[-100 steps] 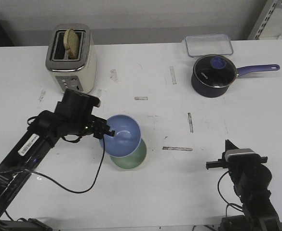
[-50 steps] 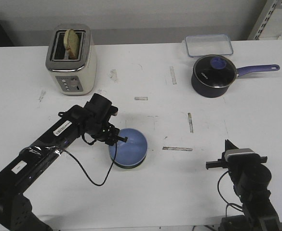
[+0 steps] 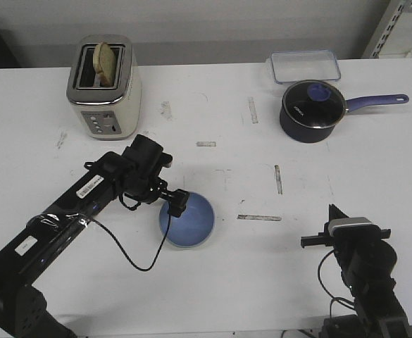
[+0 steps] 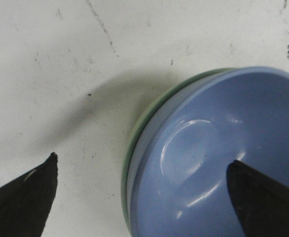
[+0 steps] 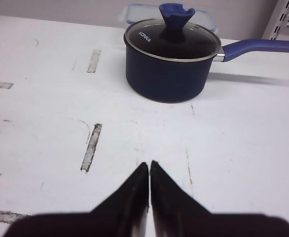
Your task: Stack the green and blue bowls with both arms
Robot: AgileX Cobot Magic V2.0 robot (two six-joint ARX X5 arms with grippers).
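Note:
The blue bowl (image 3: 189,221) sits nested inside the green bowl on the table, left of the middle. In the left wrist view the blue bowl (image 4: 218,163) fills the lower right of the frame and the green bowl (image 4: 132,139) shows only as a thin rim around it. My left gripper (image 3: 177,202) (image 4: 143,163) is open over the bowls' back-left rim, one finger over the blue bowl's inside and the other over the bare table. It holds nothing. My right gripper (image 3: 332,209) (image 5: 149,164) is shut and empty, low at the front right.
A cream toaster (image 3: 104,86) with a bread slice stands at the back left. A dark navy saucepan (image 3: 311,110) (image 5: 171,61) with a long handle and a clear container (image 3: 304,66) stand at the back right. Tape marks (image 3: 258,217) dot the table.
My left arm lowered the tilted blue bowl down into the green bowl, then opened its jaws and let go. The right arm has not moved.

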